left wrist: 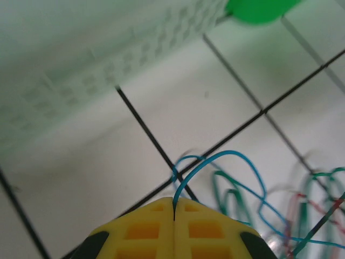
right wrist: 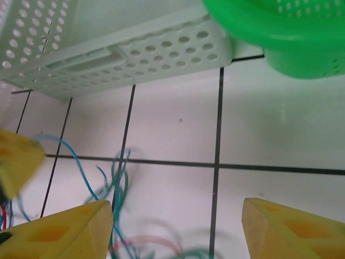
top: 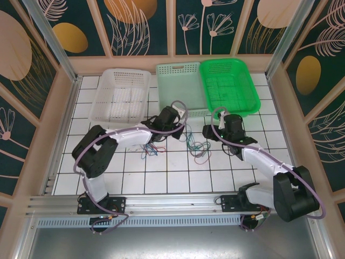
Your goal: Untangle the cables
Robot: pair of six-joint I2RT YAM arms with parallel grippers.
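Cable work on the tiled table: my left gripper (left wrist: 173,211) was pinched shut on a blue cable (left wrist: 226,155) looping up from its tips, the other cables (left wrist: 294,208) tangled just to its right. My right gripper (right wrist: 177,229) stood wide over white tile (right wrist: 172,118).

Thin coloured cables (top: 198,151), apparently tangled
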